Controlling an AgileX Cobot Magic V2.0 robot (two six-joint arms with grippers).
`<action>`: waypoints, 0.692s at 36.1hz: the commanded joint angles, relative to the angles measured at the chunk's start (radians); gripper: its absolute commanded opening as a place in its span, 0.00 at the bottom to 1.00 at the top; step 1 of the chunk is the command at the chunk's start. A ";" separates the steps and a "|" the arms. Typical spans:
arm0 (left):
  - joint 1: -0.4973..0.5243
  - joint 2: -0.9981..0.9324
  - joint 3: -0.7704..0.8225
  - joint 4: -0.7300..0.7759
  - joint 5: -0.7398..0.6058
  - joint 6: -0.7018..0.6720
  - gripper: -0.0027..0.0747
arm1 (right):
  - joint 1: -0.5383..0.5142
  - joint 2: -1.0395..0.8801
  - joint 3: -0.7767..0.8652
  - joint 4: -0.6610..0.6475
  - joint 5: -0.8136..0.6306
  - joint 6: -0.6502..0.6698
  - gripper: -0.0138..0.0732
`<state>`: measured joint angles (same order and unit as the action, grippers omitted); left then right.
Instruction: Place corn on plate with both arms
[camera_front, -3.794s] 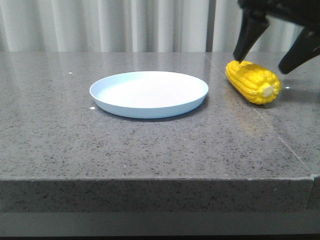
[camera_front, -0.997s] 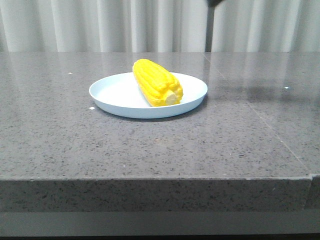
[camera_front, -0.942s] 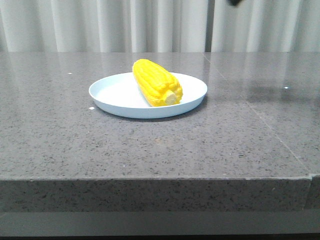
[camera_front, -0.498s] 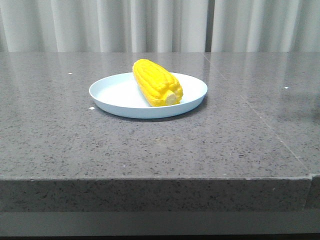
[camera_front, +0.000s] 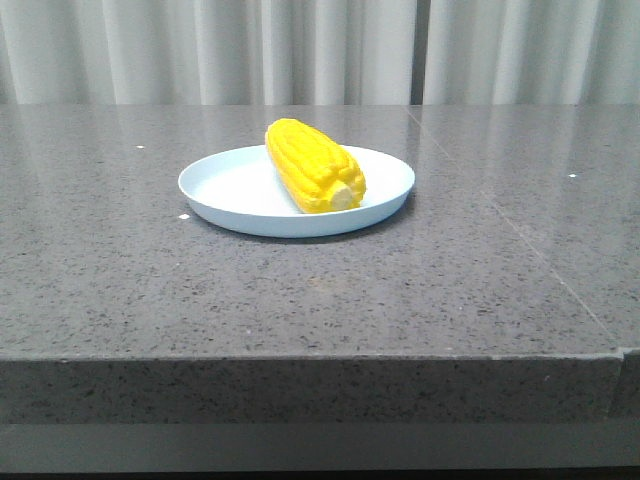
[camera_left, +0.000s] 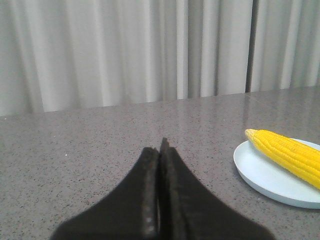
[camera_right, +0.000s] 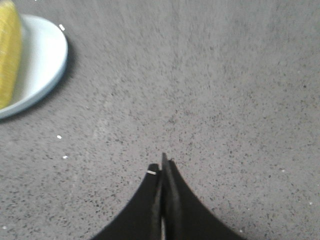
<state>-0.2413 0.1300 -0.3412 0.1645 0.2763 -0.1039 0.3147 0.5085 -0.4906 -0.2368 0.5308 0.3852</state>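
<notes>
The yellow corn (camera_front: 314, 166) lies on the pale blue-white plate (camera_front: 230, 190) in the middle of the table, its pale cut end toward the front right. Neither arm shows in the front view. In the left wrist view my left gripper (camera_left: 159, 150) is shut with nothing in it, off to the side of the plate (camera_left: 255, 172) and the corn (camera_left: 287, 152). In the right wrist view my right gripper (camera_right: 161, 167) is shut and empty above bare table, away from the plate (camera_right: 42, 65) and the corn (camera_right: 7, 55).
The grey speckled stone table (camera_front: 300, 300) has its front edge near the camera and a seam (camera_front: 520, 230) running back on the right. White curtains (camera_front: 250, 50) hang behind the table.
The corn went from the table at the right onto the plate. The right arm let go of it, rose and left the front view; its shadow on the right of the table faded.
</notes>
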 joint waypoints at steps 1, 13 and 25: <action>0.001 0.009 -0.028 0.003 -0.081 -0.009 0.01 | -0.006 -0.137 0.046 -0.015 -0.154 0.001 0.09; 0.001 0.009 -0.028 0.003 -0.081 -0.009 0.01 | -0.006 -0.357 0.090 -0.015 -0.186 0.001 0.09; 0.001 0.009 -0.028 0.003 -0.081 -0.009 0.01 | -0.006 -0.356 0.090 -0.015 -0.186 0.001 0.09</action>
<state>-0.2413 0.1300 -0.3412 0.1645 0.2763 -0.1039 0.3147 0.1427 -0.3758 -0.2368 0.4296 0.3872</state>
